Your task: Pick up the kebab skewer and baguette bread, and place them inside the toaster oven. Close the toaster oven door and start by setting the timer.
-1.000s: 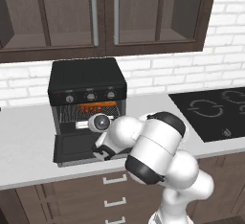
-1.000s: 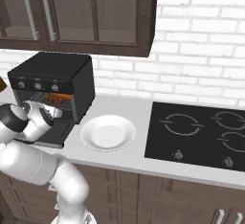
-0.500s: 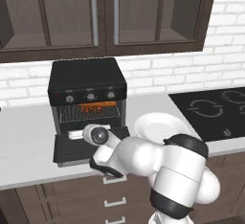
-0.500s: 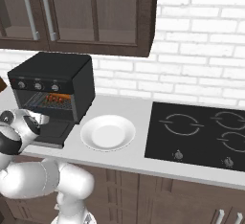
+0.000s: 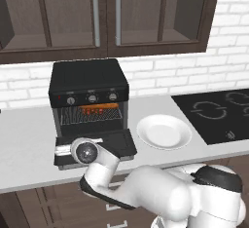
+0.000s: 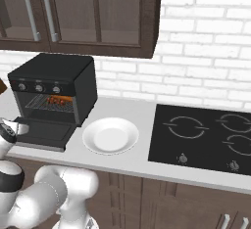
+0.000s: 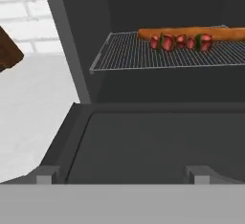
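The black toaster oven (image 5: 89, 83) (image 6: 55, 80) stands on the counter with its door (image 5: 111, 143) (image 6: 43, 132) (image 7: 158, 141) dropped flat. On the wire rack (image 7: 134, 55) inside lie the orange-brown baguette bread (image 7: 191, 32) at the back and the kebab skewer (image 7: 179, 41) just in front of it; both show as an orange-red patch (image 5: 99, 109) (image 6: 59, 101). My hand (image 5: 85, 152) hangs low over the door's front edge, facing into the oven. The gripper (image 7: 122, 176) is open, with nothing between its fingertips (image 7: 46, 174).
A bare white plate (image 5: 164, 131) (image 6: 110, 135) sits on the counter right of the oven. A black cooktop (image 5: 219, 112) (image 6: 206, 137) lies further right. Dark wall cabinets (image 5: 104, 12) hang above the oven. Three knobs (image 5: 92, 98) line the oven's front.
My hand has drawn back from the oven mouth and sunk to the door's front edge, the arm folding lower. The food and door have stayed put.
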Motion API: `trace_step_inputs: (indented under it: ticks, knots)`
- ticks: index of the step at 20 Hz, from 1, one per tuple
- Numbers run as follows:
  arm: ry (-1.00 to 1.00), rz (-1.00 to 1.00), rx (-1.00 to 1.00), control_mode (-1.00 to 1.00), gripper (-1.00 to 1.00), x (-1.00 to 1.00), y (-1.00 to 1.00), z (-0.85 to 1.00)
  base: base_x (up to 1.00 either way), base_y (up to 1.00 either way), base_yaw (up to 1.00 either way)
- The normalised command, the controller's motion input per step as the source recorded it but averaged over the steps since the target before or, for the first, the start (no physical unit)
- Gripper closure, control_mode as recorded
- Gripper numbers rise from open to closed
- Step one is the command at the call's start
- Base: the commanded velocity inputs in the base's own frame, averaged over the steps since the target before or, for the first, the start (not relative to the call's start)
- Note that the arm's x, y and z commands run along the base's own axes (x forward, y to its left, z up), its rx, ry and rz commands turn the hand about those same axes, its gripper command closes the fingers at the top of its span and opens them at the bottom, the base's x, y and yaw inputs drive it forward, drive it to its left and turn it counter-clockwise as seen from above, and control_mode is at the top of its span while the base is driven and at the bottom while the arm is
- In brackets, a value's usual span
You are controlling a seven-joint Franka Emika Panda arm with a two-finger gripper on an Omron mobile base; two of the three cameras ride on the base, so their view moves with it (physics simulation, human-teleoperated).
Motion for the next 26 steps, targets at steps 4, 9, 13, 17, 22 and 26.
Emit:
trace_step_inputs:
  ticks: [4, 9, 13, 17, 22, 26]
  knots:
    - [0.13, -0.04, 0.00, -1.00, -1.00, -0.92, 0.05, -0.06, 0.00, 0.00, 0.00]
    - [0.03, -0.01, 0.00, -1.00, -1.00, -0.45, 0.03, -0.07, 0.00, 0.00, 0.00]
    - [0.00, 0.00, 0.00, -1.00, -1.00, -0.24, 0.00, -0.32, 0.00, 0.00, 0.00]
    - [0.00, 0.00, 0.00, -1.00, -1.00, -0.22, 0.00, -0.40, 0.00, 0.00, 0.00]
    - [0.00, 0.00, 0.00, -1.00, -1.00, 0.02, 0.01, -0.22, 0.00, 0.00, 0.00]
    - [0.00, 0.00, 0.00, -1.00, -1.00, 0.34, 0.00, 0.00, 0.00, 0.00, 0.00]
